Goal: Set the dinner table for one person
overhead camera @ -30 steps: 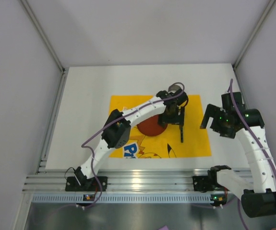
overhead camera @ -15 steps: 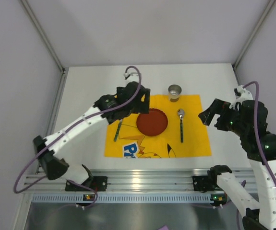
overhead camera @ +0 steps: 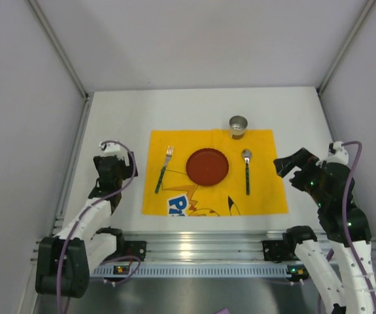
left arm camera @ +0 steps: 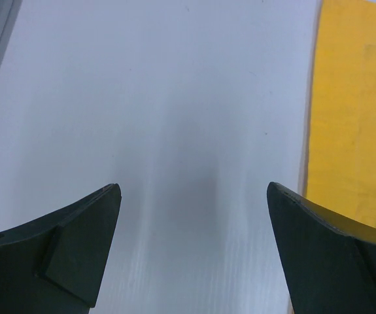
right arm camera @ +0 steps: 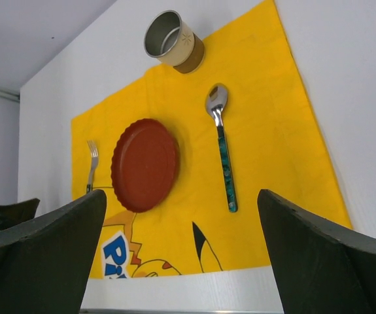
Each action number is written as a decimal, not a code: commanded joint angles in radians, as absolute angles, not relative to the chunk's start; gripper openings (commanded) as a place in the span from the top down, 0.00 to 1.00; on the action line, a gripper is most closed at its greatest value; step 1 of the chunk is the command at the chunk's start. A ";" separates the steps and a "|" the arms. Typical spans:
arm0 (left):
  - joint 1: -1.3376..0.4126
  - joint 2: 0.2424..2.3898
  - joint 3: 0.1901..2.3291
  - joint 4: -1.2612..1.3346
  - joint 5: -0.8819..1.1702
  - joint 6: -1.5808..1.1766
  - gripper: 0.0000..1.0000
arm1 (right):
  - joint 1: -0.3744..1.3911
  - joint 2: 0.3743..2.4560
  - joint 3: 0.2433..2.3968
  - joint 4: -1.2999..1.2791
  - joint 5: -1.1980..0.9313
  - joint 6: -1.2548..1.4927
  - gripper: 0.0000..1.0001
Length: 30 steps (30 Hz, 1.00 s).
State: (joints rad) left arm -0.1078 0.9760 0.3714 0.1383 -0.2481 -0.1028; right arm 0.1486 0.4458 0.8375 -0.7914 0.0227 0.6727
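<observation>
The white dinner table [overhead camera: 116, 124] carries a yellow cartoon-printed cloth [overhead camera: 266, 196]. On the cloth lie a red plate [overhead camera: 207, 166], a fork [overhead camera: 163, 169] to its left and a green-handled spoon [overhead camera: 246, 169] to its right. A metal cup [overhead camera: 238, 125] stands at the cloth's far edge. The right wrist view shows the plate [right arm camera: 144, 163], spoon [right arm camera: 222, 145], fork [right arm camera: 91, 164] and cup [right arm camera: 172, 40]. My left gripper [overhead camera: 112, 171] is open and empty over bare table left of the cloth [left arm camera: 354, 111]. My right gripper [overhead camera: 291, 165] is open and empty, right of the cloth.
Pale grey walls enclose the table on three sides. A ribbed aluminium rail [overhead camera: 194, 252] runs along the near edge, carrying both arm bases. Bare white tabletop lies left, right and beyond the cloth.
My left arm has drawn back from the cloth's far side to the table's left side, leaving the fork on the cloth. My right arm has risen and pulled back slightly.
</observation>
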 commanded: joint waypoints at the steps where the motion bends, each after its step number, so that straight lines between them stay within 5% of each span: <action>1: -0.069 1.064 0.298 0.583 -0.110 -0.016 0.01 | 0.158 0.468 0.857 -0.712 0.035 0.678 0.00; 17: -0.008 1.573 0.284 1.188 -0.008 -0.042 0.02 | 0.158 0.552 0.870 -0.661 -0.023 0.672 0.00; 30: -0.008 1.568 0.322 1.072 -0.021 -0.052 0.02 | 0.158 0.630 0.884 -0.650 -0.028 0.608 0.00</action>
State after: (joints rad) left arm -0.0128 1.5799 0.3008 0.9951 -0.0338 -0.0418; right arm 0.1486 0.6121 0.8398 -0.6941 -0.0280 0.6464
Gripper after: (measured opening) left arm 0.985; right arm 0.996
